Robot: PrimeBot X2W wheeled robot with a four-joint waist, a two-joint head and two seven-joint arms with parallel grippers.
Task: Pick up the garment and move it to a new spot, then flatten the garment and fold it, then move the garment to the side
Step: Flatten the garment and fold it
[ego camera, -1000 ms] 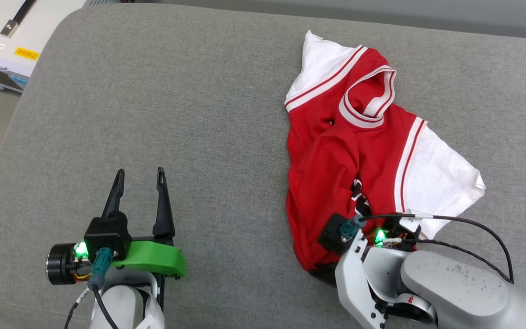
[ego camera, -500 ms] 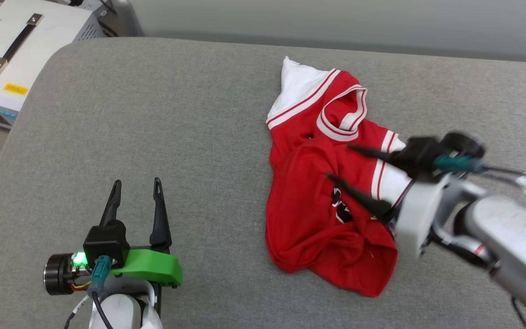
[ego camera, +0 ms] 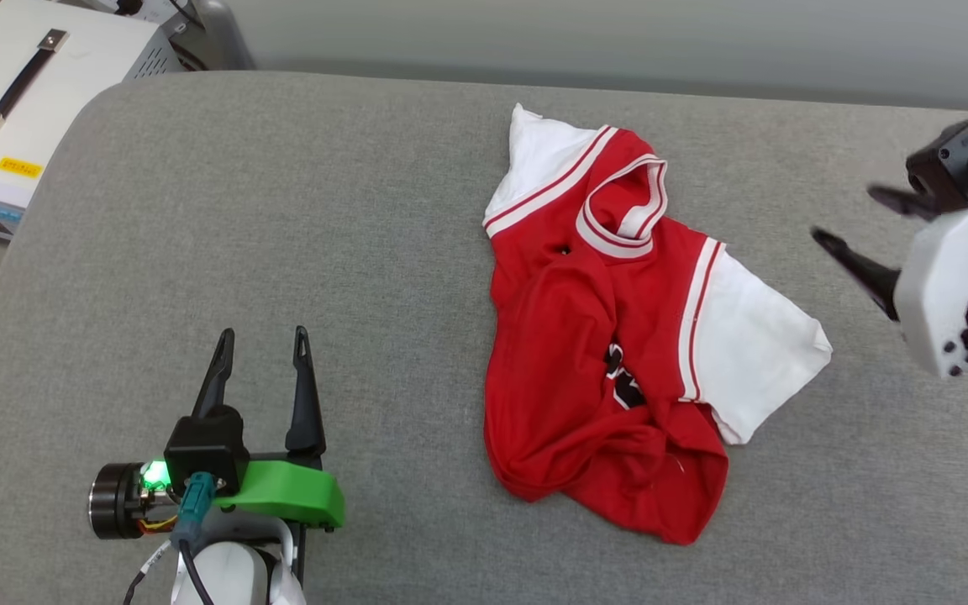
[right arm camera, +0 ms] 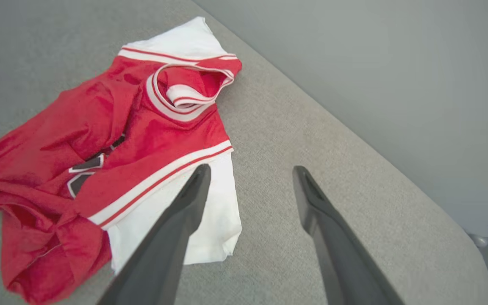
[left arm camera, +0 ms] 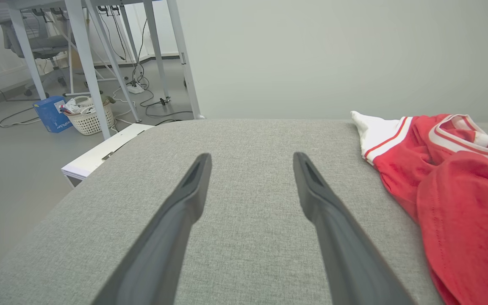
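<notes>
Before you lies a grey fabric pad [ego camera: 198, 210] with rounded corners, backed at its far edge by a plain pale wall [ego camera: 618, 42]. At your far left, a white case [ego camera: 22, 101] with a dark handle and a yellow label sits just beside the pad. Beyond it you see a grey floor [left arm camera: 11, 161], white table legs [left arm camera: 83, 63], an office chair [left arm camera: 45, 42], a blue box [left arm camera: 51, 114], a white basket [left arm camera: 91, 120] and loose cables [left arm camera: 151, 99].

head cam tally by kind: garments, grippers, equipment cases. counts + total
Garments: 1, the garment, crumpled, held by neither gripper
Grippers: 2, left gripper and right gripper, both open
Equipment cases: 1, white case with a handle, at the upper left
Total: 4
</notes>
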